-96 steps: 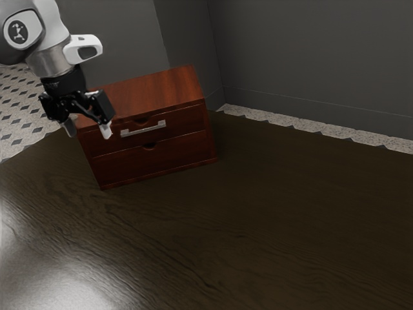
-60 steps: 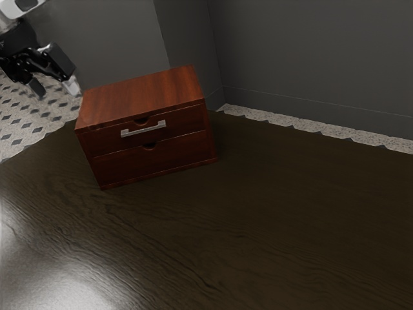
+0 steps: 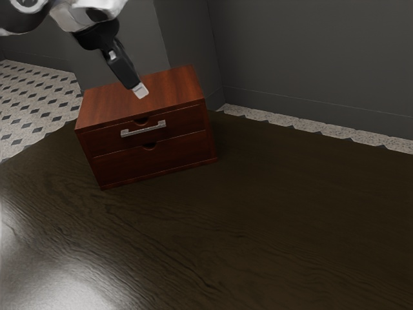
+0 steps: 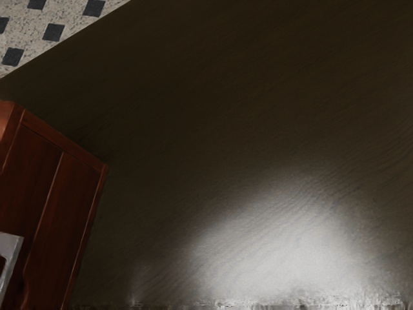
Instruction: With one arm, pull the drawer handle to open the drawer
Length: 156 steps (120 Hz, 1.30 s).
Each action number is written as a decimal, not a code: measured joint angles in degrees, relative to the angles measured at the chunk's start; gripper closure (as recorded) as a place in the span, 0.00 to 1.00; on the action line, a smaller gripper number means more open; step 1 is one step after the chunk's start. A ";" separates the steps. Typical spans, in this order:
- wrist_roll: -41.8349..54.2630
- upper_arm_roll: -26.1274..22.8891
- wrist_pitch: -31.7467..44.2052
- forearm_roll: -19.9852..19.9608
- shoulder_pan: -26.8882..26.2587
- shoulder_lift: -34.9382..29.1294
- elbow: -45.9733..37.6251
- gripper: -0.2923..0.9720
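The Franka arm's black gripper (image 3: 139,90) hangs over the top panel of the wooden cabinet (image 3: 129,97), at about twelve o'clock from the drawer handle (image 3: 143,129) and well apart from it. Whether it is open or closed cannot be told from this angle, and it holds nothing.

Nearest the camera lies the dark wood floor (image 3: 258,245), with a pale glare at about seven o'clock in the exterior view. Beyond it, at ten o'clock from the picture's middle, the cabinet stands on that floor. Its upper drawer (image 3: 184,119) and lower drawer (image 3: 168,155) both sit flush and look shut. The handle, a pale bar, lies across the upper drawer's front. Farther back are patterned tiles (image 3: 32,97) at nine o'clock and the grey wall (image 3: 310,51).

The count is one gripper, one cabinet, two drawers, one bar handle and two small notches, one at each drawer's top edge.

The bar looks thin, stiff and smooth, so it may well be slippery. It is best pinched at its middle, from above and below. The drawer should slide straight out toward five o'clock. An off-line pull could drag the cabinet itself.
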 joint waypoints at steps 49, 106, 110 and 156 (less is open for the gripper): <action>14.94 0.21 14.04 13.19 7.87 11.72 -1.22 0.25; 14.55 3.26 22.65 6.49 8.60 15.80 -3.38 0.46; 14.09 3.46 22.77 6.43 8.54 16.02 -3.37 0.46; 11.42 4.38 26.43 9.93 6.43 13.61 -10.14 0.50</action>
